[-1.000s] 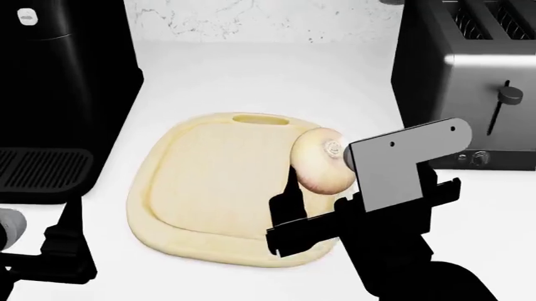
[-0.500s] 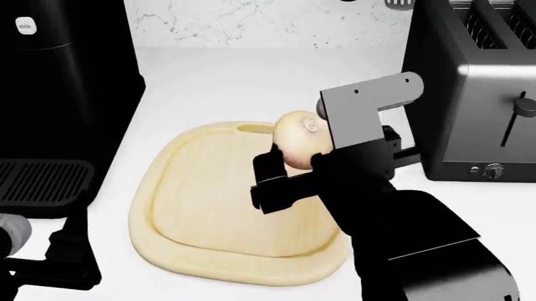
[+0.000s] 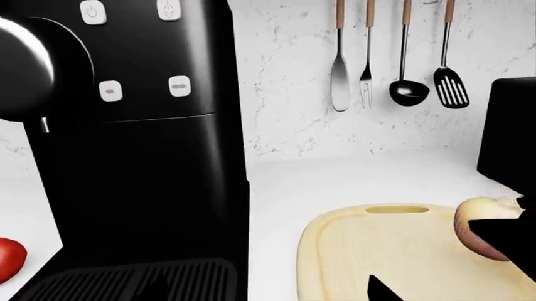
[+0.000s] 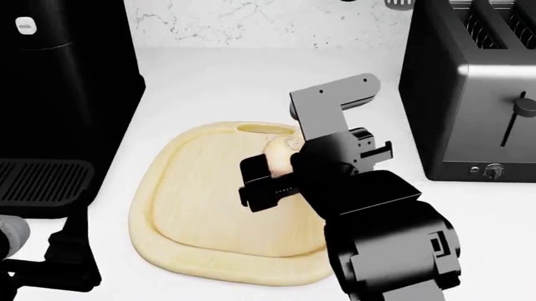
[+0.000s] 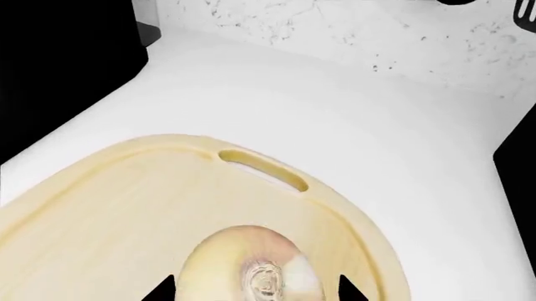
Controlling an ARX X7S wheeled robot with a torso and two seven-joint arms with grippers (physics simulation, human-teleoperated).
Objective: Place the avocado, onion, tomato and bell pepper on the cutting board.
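Observation:
My right gripper (image 4: 270,170) is shut on the onion (image 4: 279,152), a pale cream ball held just above the right half of the cutting board (image 4: 197,200). In the right wrist view the onion (image 5: 250,266) sits between both dark fingertips (image 5: 160,290), over the board (image 5: 117,188) near its slot handle (image 5: 262,169). My left gripper (image 3: 261,293) is open and empty at the board's left, low by the coffee machine. A red fruit (image 3: 9,258) shows at the edge of the left wrist view; I cannot tell whether it is the tomato or the bell pepper. The avocado is out of view.
A tall black coffee machine (image 4: 63,94) with a ribbed drip tray (image 4: 37,179) stands to the left of the board. A black and steel toaster (image 4: 477,94) stands to the right. Utensils (image 3: 393,56) hang on the marble back wall.
My right gripper has carried the onion left, from the board's right rim to over the board. The left arm has hardly moved.

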